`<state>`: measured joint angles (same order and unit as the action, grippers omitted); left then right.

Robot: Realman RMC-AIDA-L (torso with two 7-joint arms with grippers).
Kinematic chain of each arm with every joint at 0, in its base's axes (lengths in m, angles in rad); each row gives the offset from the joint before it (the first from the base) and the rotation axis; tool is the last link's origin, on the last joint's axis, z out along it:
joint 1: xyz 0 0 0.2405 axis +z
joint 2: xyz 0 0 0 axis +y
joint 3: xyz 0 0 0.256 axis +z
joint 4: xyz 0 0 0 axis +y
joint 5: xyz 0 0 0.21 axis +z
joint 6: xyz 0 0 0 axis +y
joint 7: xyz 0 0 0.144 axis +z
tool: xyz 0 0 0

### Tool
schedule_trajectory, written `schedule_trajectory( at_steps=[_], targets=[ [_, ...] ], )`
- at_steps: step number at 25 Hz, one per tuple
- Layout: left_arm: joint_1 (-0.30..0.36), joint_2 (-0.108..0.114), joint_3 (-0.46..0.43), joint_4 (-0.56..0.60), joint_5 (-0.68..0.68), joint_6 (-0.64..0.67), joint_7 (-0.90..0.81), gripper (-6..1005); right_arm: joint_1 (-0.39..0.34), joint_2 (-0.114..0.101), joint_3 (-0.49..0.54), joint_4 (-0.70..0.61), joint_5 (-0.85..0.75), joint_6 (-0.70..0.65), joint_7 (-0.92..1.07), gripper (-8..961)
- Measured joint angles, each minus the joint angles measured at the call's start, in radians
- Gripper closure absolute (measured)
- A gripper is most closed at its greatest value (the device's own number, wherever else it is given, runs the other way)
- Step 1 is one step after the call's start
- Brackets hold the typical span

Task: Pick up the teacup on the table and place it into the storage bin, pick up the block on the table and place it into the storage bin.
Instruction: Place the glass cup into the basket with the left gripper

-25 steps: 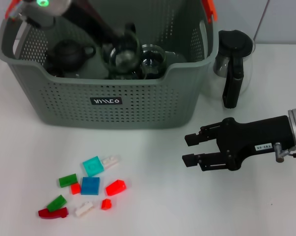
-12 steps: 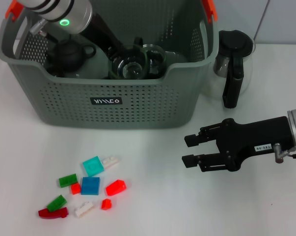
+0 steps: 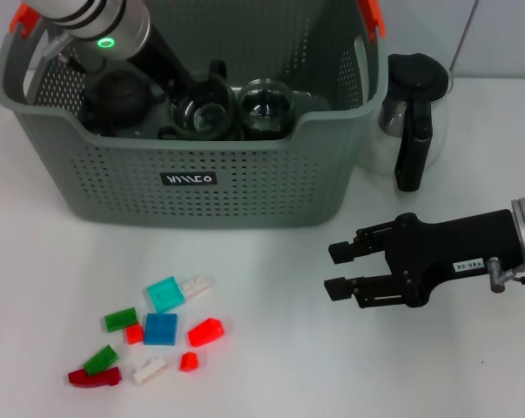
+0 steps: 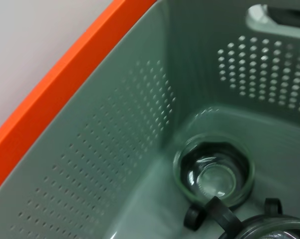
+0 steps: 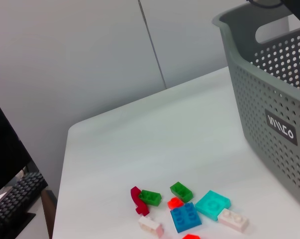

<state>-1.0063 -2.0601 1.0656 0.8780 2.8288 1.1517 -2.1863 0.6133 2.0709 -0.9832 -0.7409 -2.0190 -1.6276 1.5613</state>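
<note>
Inside the bin [image 3: 245,187], left gripper [image 3: 201,100] at a glass teacup [image 3: 203,113]; its jaws' state cannot be told.
Second glass cup [image 3: 266,103] and dark teapot [image 3: 114,94] also sit in bin. Blocks [image 3: 160,329] lie scattered on bench [image 3: 271,366] in front of bin. Right gripper [image 3: 340,270] hovers over bench, jaws spread, empty. Kettle [image 3: 410,104] stands beside bin.

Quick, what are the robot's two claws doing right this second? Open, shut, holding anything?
Left gripper: down inside the storage bin at a glass teacup; grip cannot be told.
Right gripper: open, empty, above the table.
</note>
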Motion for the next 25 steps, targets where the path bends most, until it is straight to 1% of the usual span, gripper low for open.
schedule_trajectory(
  at_steps=[4, 10, 19, 24, 25],
  targets=[
    [0.0, -0.001, -0.001, 0.006, 0.013, 0.0, -0.008, 813, -0.003, 0.0, 0.0, 0.0, 0.0, 0.0, -0.002, 387],
    [-0.001, -0.011, 0.006, 0.004, 0.025, -0.018, -0.01, 803, -0.003, 0.0, 0.0, 0.0, 0.0, -0.001, -0.002, 387],
    [0.001, -0.008, 0.008, -0.001, 0.028, -0.033, -0.051, 787, -0.003, 0.001, 0.0, 0.002, -0.001, -0.002, -0.002, 387],
    [0.012, -0.011, 0.002, 0.028, 0.025, -0.032, -0.059, 587, -0.003, 0.001, 0.0, 0.002, -0.002, -0.002, -0.002, 387],
    [0.015, -0.012, 0.0, 0.039, 0.022, -0.028, -0.058, 587, -0.003, 0.001, 0.0, 0.002, -0.002, -0.002, -0.003, 387]
  ],
)
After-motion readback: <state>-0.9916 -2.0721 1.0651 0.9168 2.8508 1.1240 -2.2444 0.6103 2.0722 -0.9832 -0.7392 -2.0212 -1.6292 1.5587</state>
